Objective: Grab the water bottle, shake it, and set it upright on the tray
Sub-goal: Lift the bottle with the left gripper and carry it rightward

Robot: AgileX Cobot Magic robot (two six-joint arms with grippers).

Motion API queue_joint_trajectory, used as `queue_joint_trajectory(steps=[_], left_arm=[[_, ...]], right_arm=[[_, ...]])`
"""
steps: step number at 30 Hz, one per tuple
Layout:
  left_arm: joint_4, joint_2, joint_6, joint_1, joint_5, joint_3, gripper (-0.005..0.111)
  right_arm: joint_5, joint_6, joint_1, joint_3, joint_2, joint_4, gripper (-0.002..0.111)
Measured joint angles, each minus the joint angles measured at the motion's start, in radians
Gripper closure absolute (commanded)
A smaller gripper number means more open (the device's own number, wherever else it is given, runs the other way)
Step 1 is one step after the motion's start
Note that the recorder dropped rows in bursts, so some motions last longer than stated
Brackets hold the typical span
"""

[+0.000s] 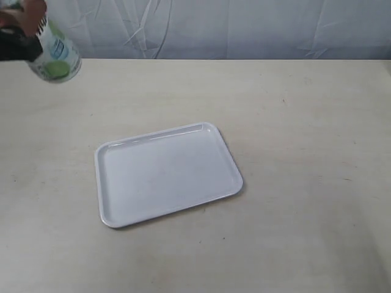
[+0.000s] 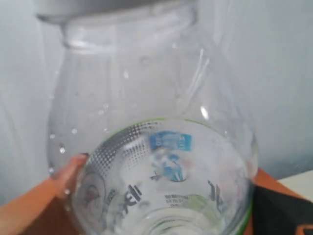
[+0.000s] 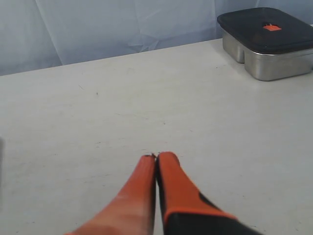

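The water bottle [image 1: 56, 56] hangs tilted in the air at the far left top corner of the exterior view, above the table, its white-green label with the lime picture showing. My left gripper [image 1: 24, 33] is shut on it, blurred at the frame edge. In the left wrist view the clear bottle [image 2: 156, 147] fills the picture, with an orange finger [image 2: 58, 183] against each side and the cap at the picture's edge. The white tray [image 1: 110, 210] lies flat at the table's middle with nothing in it. My right gripper [image 3: 156, 155] is shut with nothing in it, low over bare table.
A metal box with a dark lid [image 3: 268, 41] stands on the table near the back cloth in the right wrist view. A pale wrinkled cloth [image 1: 244, 27] hangs behind the table's far edge.
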Motion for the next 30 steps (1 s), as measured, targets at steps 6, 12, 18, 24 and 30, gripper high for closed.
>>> queue_joint_trajectory(steps=[6, 12, 18, 24, 30], left_arm=[[0.560, -0.099, -0.592, -0.004, -0.011, -0.052, 0.107], [0.861, 0.076, -0.818, -0.054, 0.030, 0.085, 0.107], [0.842, -0.026, -0.830, -0.059, 0.008, -0.161, 0.107], [0.874, 0.102, -0.928, -0.140, 0.044, -0.023, 0.107], [0.899, 0.096, -0.848, -0.173, 0.095, -0.152, 0.107]], right_arm=[[0.000, 0.000, 0.000, 0.000, 0.000, 0.000, 0.104], [0.000, 0.000, 0.000, 0.000, 0.000, 0.000, 0.104], [0.000, 0.000, 0.000, 0.000, 0.000, 0.000, 0.104], [0.000, 0.000, 0.000, 0.000, 0.000, 0.000, 0.104], [0.000, 0.000, 0.000, 0.000, 0.000, 0.002, 0.104]])
